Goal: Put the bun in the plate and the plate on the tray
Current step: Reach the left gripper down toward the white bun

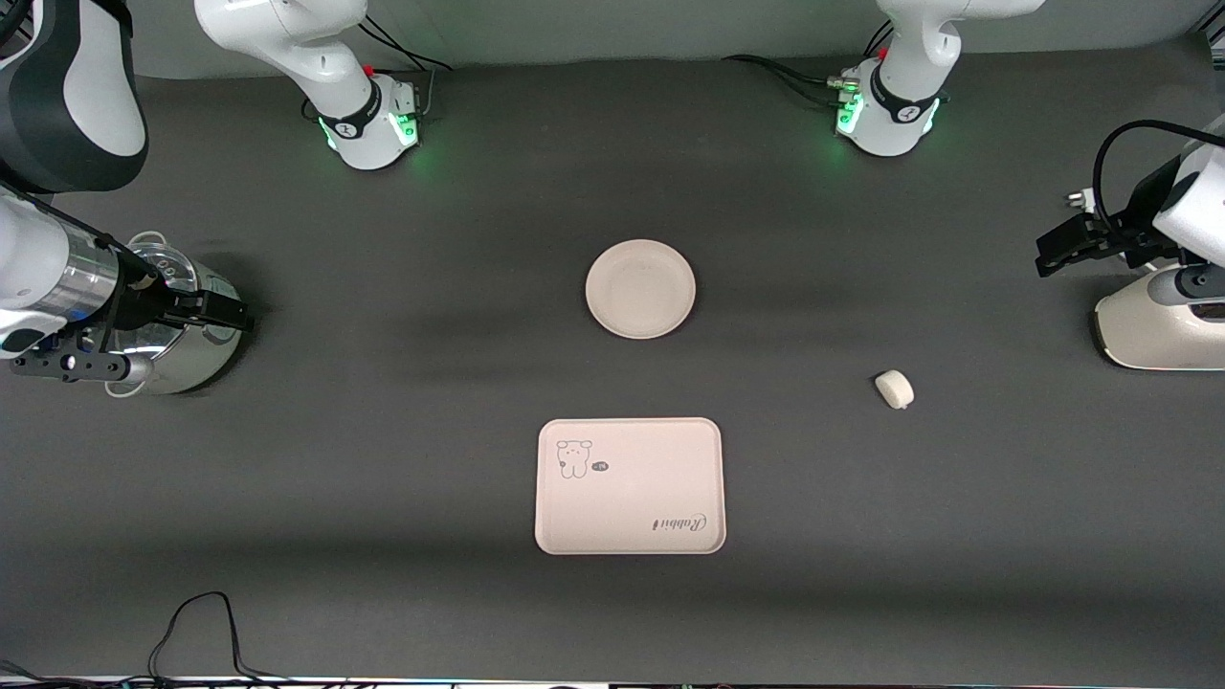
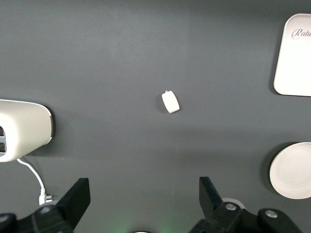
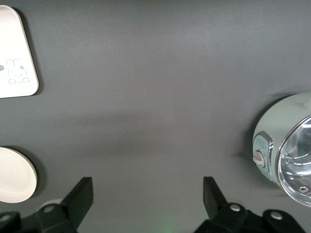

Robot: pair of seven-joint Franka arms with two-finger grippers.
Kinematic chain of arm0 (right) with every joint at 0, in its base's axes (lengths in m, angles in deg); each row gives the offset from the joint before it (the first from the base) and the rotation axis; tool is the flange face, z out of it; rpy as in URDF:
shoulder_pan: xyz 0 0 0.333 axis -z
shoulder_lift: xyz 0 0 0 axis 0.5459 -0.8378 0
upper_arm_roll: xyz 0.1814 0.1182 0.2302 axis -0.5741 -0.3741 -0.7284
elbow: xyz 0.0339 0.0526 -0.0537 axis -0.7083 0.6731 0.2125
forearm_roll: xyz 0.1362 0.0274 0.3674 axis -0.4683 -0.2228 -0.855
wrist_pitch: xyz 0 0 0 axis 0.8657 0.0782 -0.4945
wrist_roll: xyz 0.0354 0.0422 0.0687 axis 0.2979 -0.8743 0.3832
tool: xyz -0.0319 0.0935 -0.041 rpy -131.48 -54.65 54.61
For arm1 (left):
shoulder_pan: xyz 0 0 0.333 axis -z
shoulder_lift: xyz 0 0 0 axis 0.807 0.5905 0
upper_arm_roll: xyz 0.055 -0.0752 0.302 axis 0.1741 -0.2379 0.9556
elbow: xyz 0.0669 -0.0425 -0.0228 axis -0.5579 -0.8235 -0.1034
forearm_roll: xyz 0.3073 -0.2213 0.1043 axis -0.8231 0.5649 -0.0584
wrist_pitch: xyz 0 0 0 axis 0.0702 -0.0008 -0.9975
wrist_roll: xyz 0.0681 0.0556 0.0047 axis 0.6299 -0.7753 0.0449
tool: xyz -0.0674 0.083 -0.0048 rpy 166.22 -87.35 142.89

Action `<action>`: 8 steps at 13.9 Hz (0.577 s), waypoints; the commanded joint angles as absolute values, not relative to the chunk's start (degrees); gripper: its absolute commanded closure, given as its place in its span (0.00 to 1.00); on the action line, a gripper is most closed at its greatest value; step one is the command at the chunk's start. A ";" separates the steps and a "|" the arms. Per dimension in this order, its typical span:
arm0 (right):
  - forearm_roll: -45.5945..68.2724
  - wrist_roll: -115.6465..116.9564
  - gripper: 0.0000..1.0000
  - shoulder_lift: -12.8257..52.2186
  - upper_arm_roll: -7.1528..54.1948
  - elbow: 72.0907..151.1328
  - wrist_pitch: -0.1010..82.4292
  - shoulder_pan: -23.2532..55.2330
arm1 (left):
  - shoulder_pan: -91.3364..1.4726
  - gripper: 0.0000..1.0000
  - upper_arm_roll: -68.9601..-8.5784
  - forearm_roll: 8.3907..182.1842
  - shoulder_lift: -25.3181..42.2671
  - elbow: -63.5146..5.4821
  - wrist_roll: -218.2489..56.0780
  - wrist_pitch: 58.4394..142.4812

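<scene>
Bun (image 1: 894,389) sits alone toward the left arm's end, well apart from plate (image 1: 640,288) and tray (image 1: 630,485); looks light and squishy, so pinch its sides gently; left gripper (image 2: 141,201) and right gripper (image 3: 148,200) both gape wide, holding nothing, parked over the table's ends.

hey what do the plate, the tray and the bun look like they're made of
Plate: matte cream, even tone with no glare, probably plastic or fibre composite rather than glazed ceramic.
Tray: same matte cream look with printed artwork, likely the same stuff.
Bun: smooth, uniform white with a crisp edge, so it seems a moulded toy; foam or plastic, can't tell.
</scene>
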State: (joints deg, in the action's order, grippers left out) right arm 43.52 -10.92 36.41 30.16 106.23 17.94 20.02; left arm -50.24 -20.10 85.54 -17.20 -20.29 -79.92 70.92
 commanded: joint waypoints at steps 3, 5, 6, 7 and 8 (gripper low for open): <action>43.97 -9.65 0.00 36.22 30.11 105.75 17.30 19.91 | -50.91 0.00 -20.62 86.12 -16.71 -18.42 -80.33 69.34; 43.97 -9.74 0.00 36.13 30.03 105.84 17.39 19.82 | -50.91 0.00 -20.62 86.21 -16.80 -18.69 -80.24 69.34; 43.97 -10.00 0.00 36.04 30.02 105.84 17.39 19.73 | -50.99 0.00 -20.62 86.12 -16.71 -18.51 -80.76 69.17; 43.97 -10.18 0.00 36.04 29.94 105.84 17.39 19.55 | -50.91 0.00 -20.62 86.12 -16.62 -18.77 -80.77 69.17; 43.88 -10.26 0.00 36.04 29.85 105.75 17.39 19.38 | -50.91 0.00 -20.71 86.12 -16.36 -18.95 -80.77 69.17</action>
State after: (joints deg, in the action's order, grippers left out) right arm 43.52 -10.91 36.27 29.94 106.38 17.94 19.89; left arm -50.24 -20.11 85.56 -17.15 -20.12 -79.93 70.73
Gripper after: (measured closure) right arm 0.000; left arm 0.000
